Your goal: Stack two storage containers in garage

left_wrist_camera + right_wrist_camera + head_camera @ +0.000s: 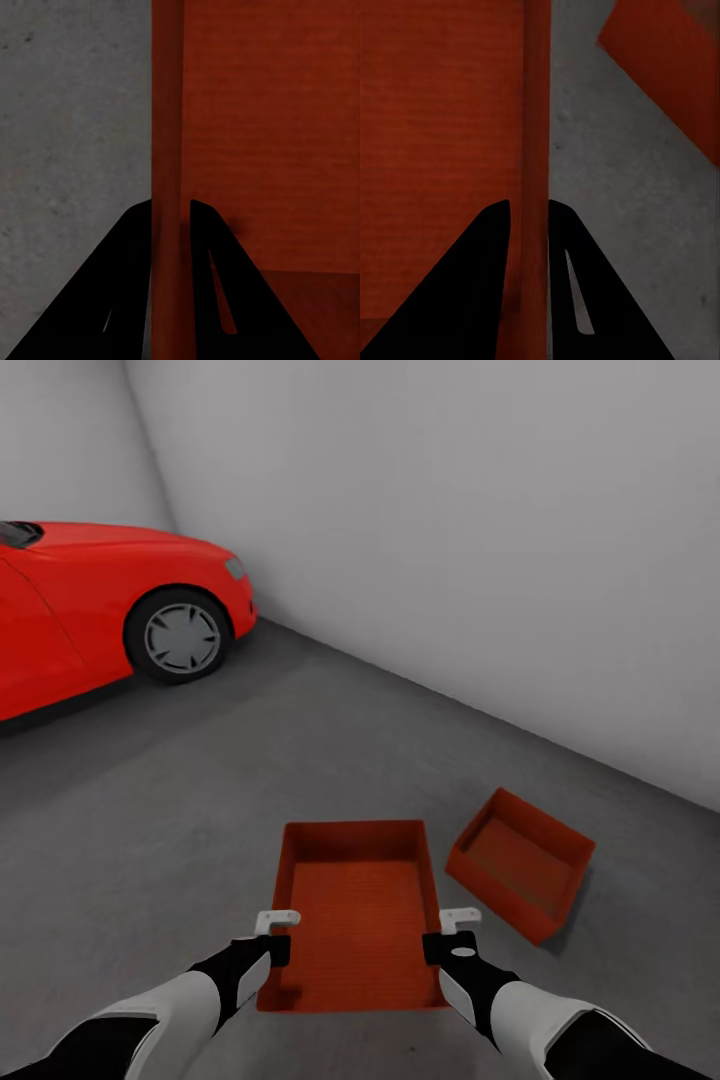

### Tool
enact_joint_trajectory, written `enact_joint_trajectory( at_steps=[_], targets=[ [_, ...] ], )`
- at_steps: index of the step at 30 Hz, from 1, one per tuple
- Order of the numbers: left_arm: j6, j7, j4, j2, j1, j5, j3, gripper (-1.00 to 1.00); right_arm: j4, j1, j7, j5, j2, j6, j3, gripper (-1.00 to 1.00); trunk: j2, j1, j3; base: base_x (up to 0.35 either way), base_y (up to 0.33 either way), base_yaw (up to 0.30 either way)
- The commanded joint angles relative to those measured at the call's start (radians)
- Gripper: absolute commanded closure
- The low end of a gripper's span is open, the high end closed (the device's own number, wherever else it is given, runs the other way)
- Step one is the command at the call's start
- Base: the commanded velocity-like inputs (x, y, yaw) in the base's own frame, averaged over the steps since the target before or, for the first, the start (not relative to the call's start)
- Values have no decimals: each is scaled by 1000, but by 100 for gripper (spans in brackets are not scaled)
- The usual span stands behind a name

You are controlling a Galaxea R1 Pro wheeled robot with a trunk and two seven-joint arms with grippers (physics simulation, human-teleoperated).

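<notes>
Location: garage, with white walls (pixel 450 510) and a grey concrete floor (pixel 250 780).
Held bin (pixel 355 920): orange-red tray, open side up, carried between both arms near the robot, long axis pointing away from it.
Left end effector (pixel 277 922): clenched on the left long wall of the held bin; in the left wrist view (pixel 169 217) its dark fingers (pixel 127 285) straddled that wall, one outside and one inside.
Right end effector (pixel 460 918): clenched on the right long wall of the same bin; in the right wrist view (pixel 529 217) its fingers (pixel 480 285) sat on either side of the wall.
Bin height: could not be told whether the held bin was touching the floor or clear of it.
Second bin (pixel 522 863): on the floor, just right of the held bin and slightly farther off, turned at an angle to it, appearing tilted, apart from it; a corner of it showed in the right wrist view (pixel 667 67).
Stack state: bins side by side, not stacked.
Car (pixel 110 610): red, parked at the far left by the wall corner, front wheel (pixel 180 635) visible, well apart from both bins.
</notes>
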Motion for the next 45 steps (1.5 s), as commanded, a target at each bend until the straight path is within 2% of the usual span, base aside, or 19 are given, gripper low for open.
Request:
enact_joint_trajectory(
  at_steps=[1,45],
  targets=[
    [-23,10,-5,17,0,-13,-29,100,10,-1,-4,-24,0,-6,2,100,0,1,-1,317,0,-41],
    [-23,10,-5,17,0,-13,-29,100,10,-1,-5,-24,1,-5,2,100,0,1,-1,321,0,-14]
  ],
)
